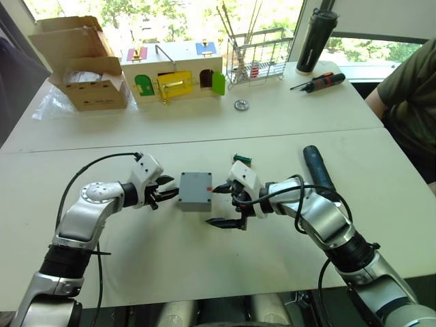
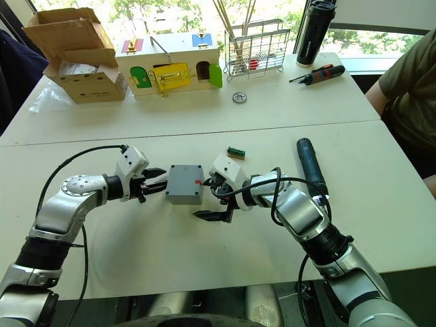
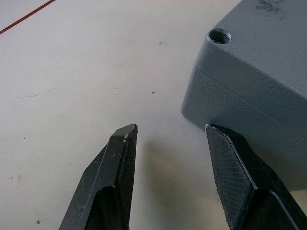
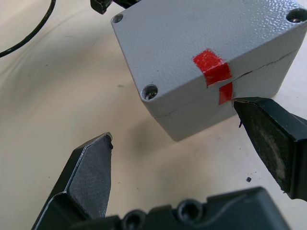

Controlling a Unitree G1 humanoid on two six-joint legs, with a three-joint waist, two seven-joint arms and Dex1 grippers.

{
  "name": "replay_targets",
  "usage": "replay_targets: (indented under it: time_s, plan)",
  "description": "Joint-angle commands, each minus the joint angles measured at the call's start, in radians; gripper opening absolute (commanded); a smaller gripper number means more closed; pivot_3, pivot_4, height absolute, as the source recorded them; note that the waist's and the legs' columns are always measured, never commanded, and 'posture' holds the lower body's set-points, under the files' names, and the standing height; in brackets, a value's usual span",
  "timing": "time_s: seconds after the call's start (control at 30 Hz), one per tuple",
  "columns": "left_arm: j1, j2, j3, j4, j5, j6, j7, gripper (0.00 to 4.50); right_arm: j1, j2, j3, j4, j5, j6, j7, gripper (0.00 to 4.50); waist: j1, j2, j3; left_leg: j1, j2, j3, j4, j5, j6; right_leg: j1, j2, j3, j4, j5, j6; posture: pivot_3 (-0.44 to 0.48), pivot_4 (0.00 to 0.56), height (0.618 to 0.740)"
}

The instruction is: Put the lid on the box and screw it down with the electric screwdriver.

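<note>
Grey lid (image 4: 206, 43) seated on box (image 4: 225, 112) — claws apart.

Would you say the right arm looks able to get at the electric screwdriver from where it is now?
Probably yes. The electric screwdriver lies flat on the table just beside the right forearm, with nothing on it or around it. The right gripper is open and empty beside the box, so it is free to turn back.
</note>
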Motion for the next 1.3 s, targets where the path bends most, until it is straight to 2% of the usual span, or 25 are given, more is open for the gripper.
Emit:
replay_targets:
  time_s: [0.03,0.17,0.3,0.43,0.53,0.7,0.73,0.97,1.3]
  plan:
    - [-0.003,0.062,0.026,-0.053,-0.024,-0.001,-0.057,2.30,-0.001,-0.049,-0.081,-0.111,0.037,0.023,0.011,4.48,0.001,0.000,0.000,0.000,0.000,0.000,0.000,0.000,0.000,0.000,0.000,0.000,0.000,0.000,0.000,0.000,0.150,0.740]
    - [-0.041,0.162,0.093,-0.067,-0.091,0.042,-0.143,2.30,0.002,-0.109,-0.275,-0.206,0.185,0.130,0.030,4.48,0.001,0.000,0.000,-0.001,0.000,0.000,0.000,0.000,0.000,0.000,0.000,0.000,-0.001,0.000,0.000,0.000,0.150,0.740]
    - [-0.127,0.189,0.115,-0.124,-0.178,0.120,-0.183,2.30,-0.036,-0.111,-0.382,-0.115,0.219,0.109,0.005,4.48,0.004,0.000,0.000,-0.001,0.000,-0.001,0.000,0.000,0.000,0.001,0.000,0.000,-0.001,0.000,0.000,0.000,0.150,0.740]
    - [-0.187,0.170,0.057,-0.183,-0.168,0.131,-0.162,2.30,-0.106,-0.038,-0.362,0.168,0.097,-0.082,-0.091,4.48,-0.004,0.000,0.000,0.000,0.000,0.000,0.000,0.000,0.000,0.002,0.000,0.000,-0.001,0.000,0.000,0.000,0.150,0.740]
    - [-0.213,0.157,0.001,-0.215,-0.140,0.119,-0.154,2.30,-0.157,0.026,-0.345,0.354,0.050,-0.218,-0.103,4.48,-0.008,0.000,0.000,0.000,0.000,0.001,-0.001,0.000,0.000,0.000,0.001,0.000,0.000,0.000,0.000,0.000,0.150,0.740]
    - [-0.220,0.140,-0.030,-0.261,-0.151,0.139,-0.135,2.30,-0.215,0.102,-0.310,0.597,-0.016,-0.369,-0.096,3.10,-0.027,0.000,0.000,0.000,0.000,0.001,-0.003,0.000,0.000,-0.001,0.001,0.000,0.000,0.000,0.000,0.000,0.150,0.740]
    - [-0.219,0.139,-0.030,-0.265,-0.153,0.142,-0.130,2.30,-0.225,0.111,-0.306,0.630,-0.026,-0.389,-0.094,3.10,-0.029,0.000,0.000,0.000,0.000,0.001,-0.002,0.000,0.000,-0.001,0.001,0.000,0.000,0.000,0.000,0.000,0.150,0.740]
    - [-0.197,0.144,-0.020,-0.276,-0.157,0.149,-0.111,2.30,-0.253,0.140,-0.300,0.740,-0.064,-0.456,-0.072,3.10,-0.032,0.000,0.000,0.000,0.000,0.001,-0.002,0.000,0.000,-0.001,0.002,0.000,0.000,0.000,0.000,0.000,0.150,0.740]
    - [-0.203,0.138,-0.013,-0.192,-0.132,0.116,-0.079,2.30,-0.292,0.171,-0.301,0.838,-0.099,-0.500,-0.067,3.10,-0.031,0.000,0.000,0.000,0.000,0.000,-0.002,0.000,0.000,-0.001,0.002,0.000,0.000,0.000,0.000,0.000,0.150,0.740]
